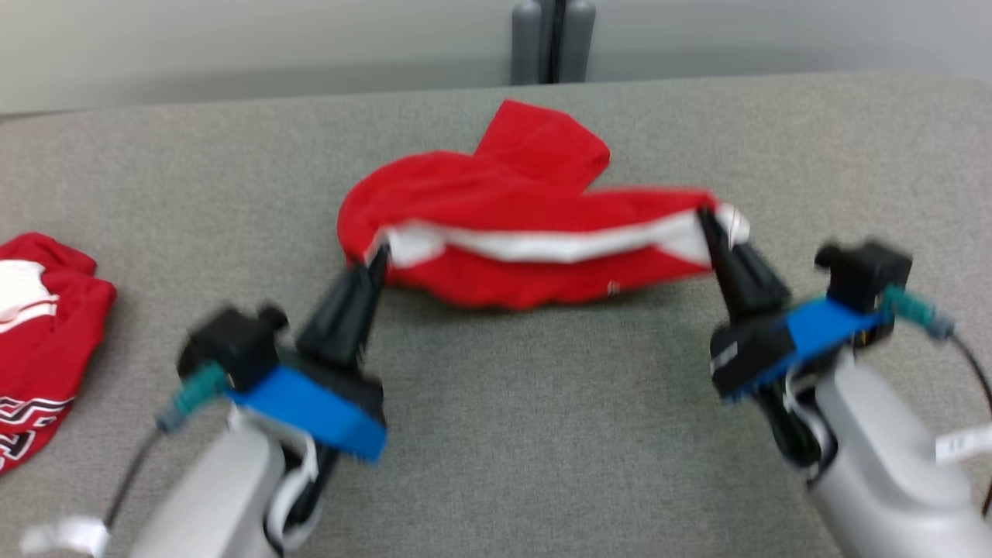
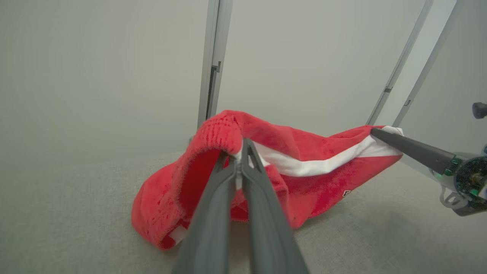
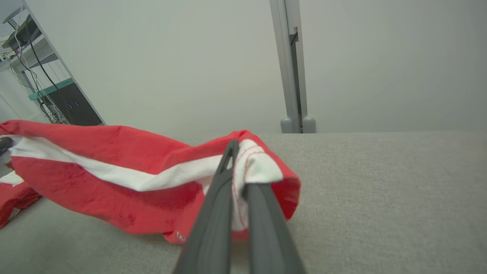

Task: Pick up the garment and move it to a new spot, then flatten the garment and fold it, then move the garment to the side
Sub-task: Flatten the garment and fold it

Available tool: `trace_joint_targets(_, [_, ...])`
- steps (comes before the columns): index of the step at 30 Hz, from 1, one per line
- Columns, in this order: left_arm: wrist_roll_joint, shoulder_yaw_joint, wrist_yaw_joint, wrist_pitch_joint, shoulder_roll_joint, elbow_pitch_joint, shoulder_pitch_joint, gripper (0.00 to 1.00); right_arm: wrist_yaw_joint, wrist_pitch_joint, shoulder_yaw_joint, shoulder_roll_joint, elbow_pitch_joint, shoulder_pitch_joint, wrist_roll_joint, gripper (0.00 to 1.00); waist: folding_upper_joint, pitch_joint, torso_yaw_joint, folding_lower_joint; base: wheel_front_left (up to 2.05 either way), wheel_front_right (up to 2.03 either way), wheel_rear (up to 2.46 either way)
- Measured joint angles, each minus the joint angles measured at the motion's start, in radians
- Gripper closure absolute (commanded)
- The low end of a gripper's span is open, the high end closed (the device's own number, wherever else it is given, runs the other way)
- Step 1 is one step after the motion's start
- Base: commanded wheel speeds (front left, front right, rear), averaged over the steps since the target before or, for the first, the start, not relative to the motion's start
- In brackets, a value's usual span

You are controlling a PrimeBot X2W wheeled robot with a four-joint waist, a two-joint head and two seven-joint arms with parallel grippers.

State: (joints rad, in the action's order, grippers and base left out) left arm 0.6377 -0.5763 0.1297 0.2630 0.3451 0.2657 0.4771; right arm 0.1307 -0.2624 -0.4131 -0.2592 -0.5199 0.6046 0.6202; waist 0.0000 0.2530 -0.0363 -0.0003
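The garment [image 1: 535,225] is red with a white band, stretched between my two grippers above the grey table [image 1: 511,418]. My left gripper [image 1: 380,254] is shut on its left end, where the red cloth [image 2: 304,152] hangs from the pinched edge. At the right end, my right gripper [image 1: 707,215] is shut on the white hem [image 3: 255,167]. The right gripper's fingers [image 2: 414,149] also reach in from the right of the left wrist view. A part of the garment trails on the table toward the far edge.
Another red and white garment [image 1: 39,341] lies bunched at the table's left edge. A grey post [image 1: 552,39] stands behind the far edge. Shelving with equipment [image 3: 57,95] is off to the left in the right wrist view.
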Motion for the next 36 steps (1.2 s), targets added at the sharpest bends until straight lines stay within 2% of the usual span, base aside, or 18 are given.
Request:
trace_joint_targets(4, [-0.004,-0.034,0.000,0.000,-0.002,-0.010,-0.185,1.00,0.000,0.000,-0.014,-0.028,0.050,-0.191,0.025,1.00,0.0000,-0.065,0.003,-0.0001,0.00,0.00,0.00])
trace_joint_targets(7, [-0.001,-0.053,0.000,0.000,-0.002,-0.012,-0.267,1.00,0.000,0.000,-0.015,-0.044,0.082,-0.284,0.033,1.00,0.0000,-0.103,0.008,-0.0001,0.00,0.00,0.00])
trace_joint_targets(15, [-0.006,-0.064,0.000,0.000,0.021,-0.042,-0.434,1.00,0.000,0.000,-0.005,-0.090,0.152,-0.515,0.055,1.00,0.0000,-0.177,0.016,0.0000,0.00,0.00,0.00])
trace_joint_targets(20, [-0.013,-0.079,0.000,0.000,0.029,-0.064,-0.484,1.00,0.000,0.000,0.022,-0.100,0.203,-0.611,0.061,1.00,0.0000,-0.189,0.023,0.0001,0.00,0.00,0.00])
trace_joint_targets(27, [-0.036,-0.070,0.000,0.000,0.025,-0.072,-0.459,1.00,0.000,0.005,0.074,-0.111,0.233,-0.590,0.046,1.00,0.0000,-0.180,0.030,0.0002,0.00,0.00,0.00])
trace_joint_targets(36, [-0.059,-0.069,0.000,0.000,0.012,-0.074,-0.311,1.00,0.000,0.046,0.086,-0.130,0.196,-0.333,0.005,1.00,0.0000,-0.117,0.068,0.0004,0.00,0.00,0.00])
